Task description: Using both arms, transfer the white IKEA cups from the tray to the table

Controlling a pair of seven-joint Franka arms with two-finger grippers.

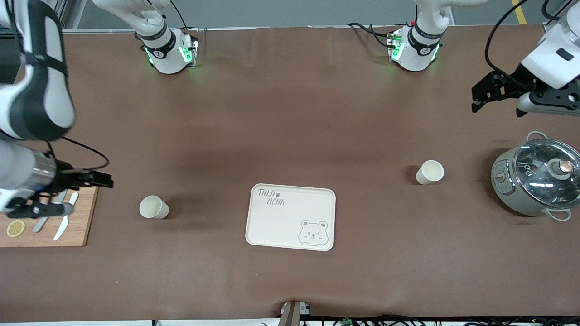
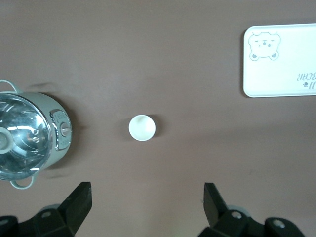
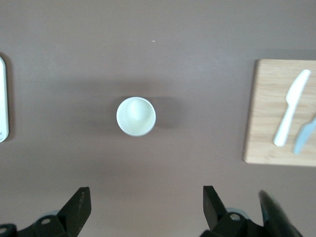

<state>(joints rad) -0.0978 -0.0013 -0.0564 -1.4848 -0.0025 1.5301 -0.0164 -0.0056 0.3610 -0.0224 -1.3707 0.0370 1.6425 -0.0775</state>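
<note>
Nearest the bench's front edge, about midway along it, lay the bear-printed tray [image 1: 290, 216], flat and bare. At the right arm's end of the bench sat a wooden board [image 1: 77, 226] with a lemon slice [image 1: 16, 227] and two pale knives [image 1: 65, 222] on it. One white cup [image 1: 154, 207] stood upright between board and tray, apart from both. The right gripper [image 1: 68, 192] hung over the board's inner corner with its fingers [image 3: 79, 210] spread wide, holding nothing.

A little farther from the front edge, the second white cup [image 1: 429, 172] stood upright between the tray and the grey-green lidded pot [image 1: 537, 181], which sat at the left arm's end of the bench. The left gripper [image 1: 496, 97] hovered above the bare cloth near that end, toward the back edge, fingers [image 2: 79, 205] also wide apart and empty.
</note>
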